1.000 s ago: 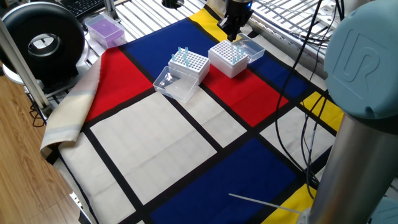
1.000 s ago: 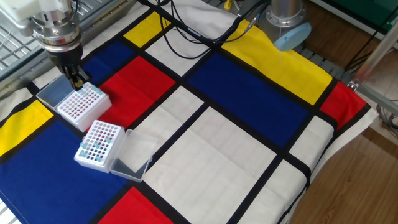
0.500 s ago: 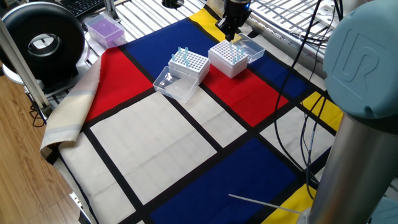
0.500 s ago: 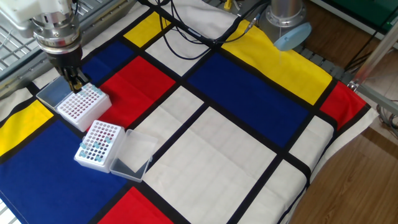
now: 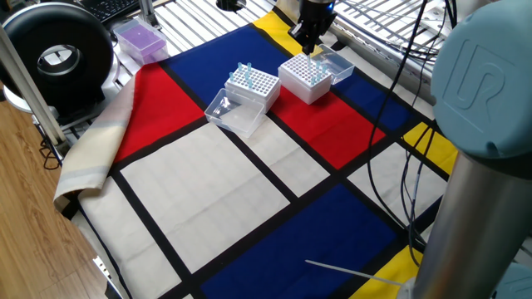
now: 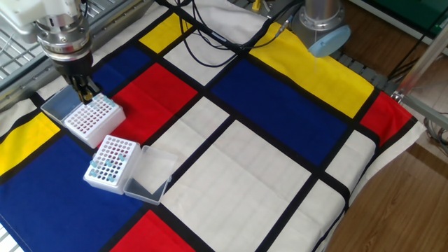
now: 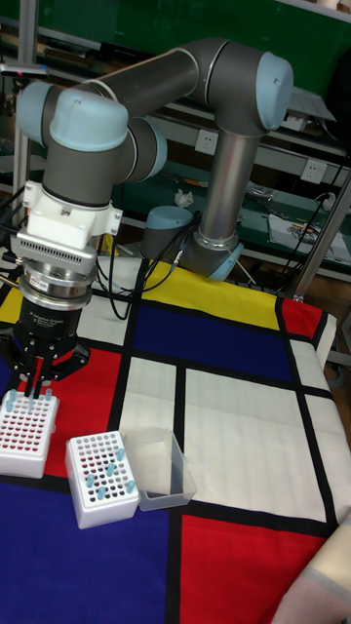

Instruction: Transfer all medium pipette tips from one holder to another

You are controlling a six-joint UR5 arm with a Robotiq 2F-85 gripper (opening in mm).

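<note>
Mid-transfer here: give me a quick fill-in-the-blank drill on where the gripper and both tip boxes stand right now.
1. The gripper hangs over the tip box whose clear lid is ____.
2. The pale-blue pipette tips stand in ____ boxes.
3. Both boxes rest on a cloth of red, blue, yellow and ____ panels.

Missing words: open; both; white

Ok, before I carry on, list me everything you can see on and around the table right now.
Pipette tip holders: two, white perforated boxes with clear hinged lids open, side by side on the cloth; second one under the gripper.
Medium pipette tips: several, pale blue, in both holders; exact count unclear.
Cloth: one, red, blue, yellow and white blocks with black lines, covering the table.
Purple box: one, beyond the cloth's edge.
Black round device: one, beside the purple box.
Gripper: one, black fingers just above the second holder.
</note>
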